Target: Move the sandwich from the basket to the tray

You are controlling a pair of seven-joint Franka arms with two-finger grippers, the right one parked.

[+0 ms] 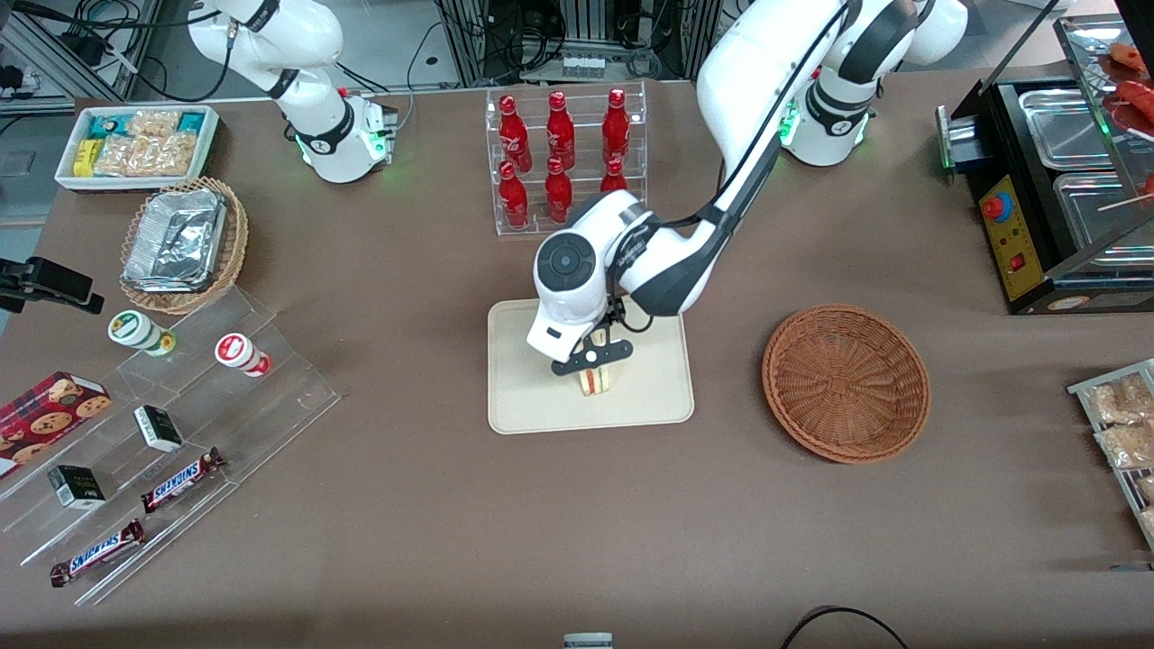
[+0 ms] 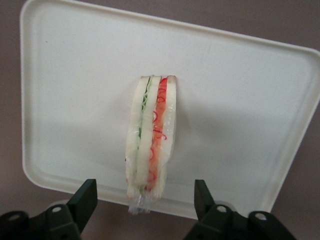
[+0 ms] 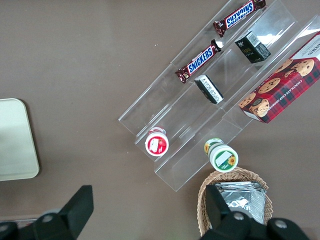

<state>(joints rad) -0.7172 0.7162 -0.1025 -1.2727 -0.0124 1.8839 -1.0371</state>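
Left wrist view: the sandwich (image 2: pixel 151 137) stands on edge on the tray (image 2: pixel 240 90), the hand (image 2: pixel 145 197) spread wide well above it, touching nothing. The basket (image 1: pixel 846 381) is empty; seemingly only withdrawal remains.

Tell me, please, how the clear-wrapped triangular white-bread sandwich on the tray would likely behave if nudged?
The clear-wrapped triangular white-bread sandwich stands on a narrow edge on the cream rectangular tray, so it may tip. Its film looks slippery, its bread squashable. The open gripper is clear above it.
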